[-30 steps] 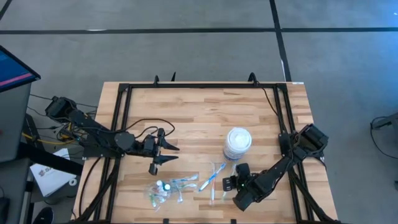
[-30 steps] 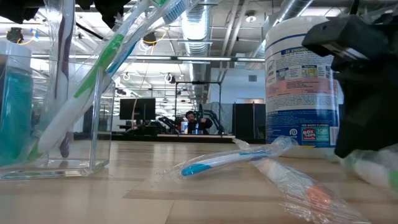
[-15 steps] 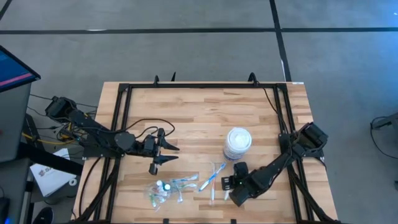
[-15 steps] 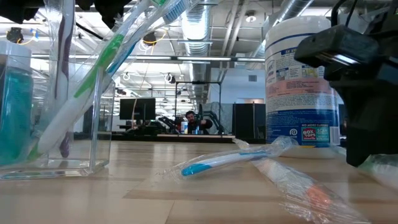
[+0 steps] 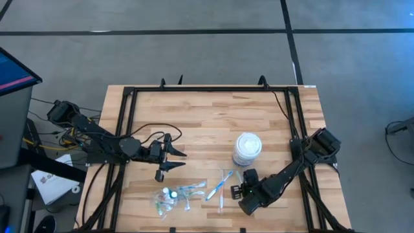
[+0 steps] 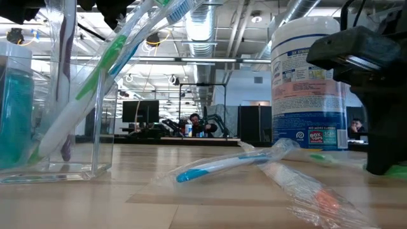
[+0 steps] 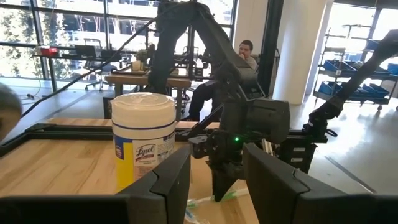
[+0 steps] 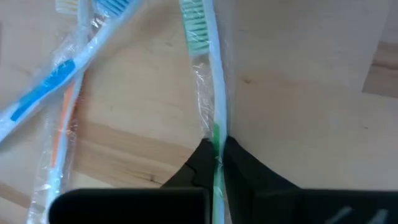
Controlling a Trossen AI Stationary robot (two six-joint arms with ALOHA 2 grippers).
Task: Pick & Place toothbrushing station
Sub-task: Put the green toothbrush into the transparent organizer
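The right arm reaches in from the right edge of the wooden surface [image 5: 194, 123], bent low, its right gripper [image 5: 240, 194] down at the front of the surface just in front of the white wipes canister [image 5: 247, 148]. Its fingers [image 8: 239, 165] are pressed together, pinching the pale handle of the green toothbrush [image 8: 208, 74], which lies wrapped in clear film with its green bristle head pointing away from the wrist. Just beside it lie a wrapped blue toothbrush [image 8: 56, 78] and an orange toothbrush [image 8: 62, 130], crossing each other on the wood. The left arm stretches in from the left edge, its left gripper [image 5: 169, 155] held above the middle-left of the surface, fingers [image 7: 277, 186] spread apart with nothing between them. Near the front, left of the loose brushes, stands a rigid clear container [image 5: 169, 197] with more brushes in it and small teal white-capped bottles beside it. The canister reads "Lysol" in the left wrist view; in the low view its label shows "BOX TOPS", the rest too small to read.
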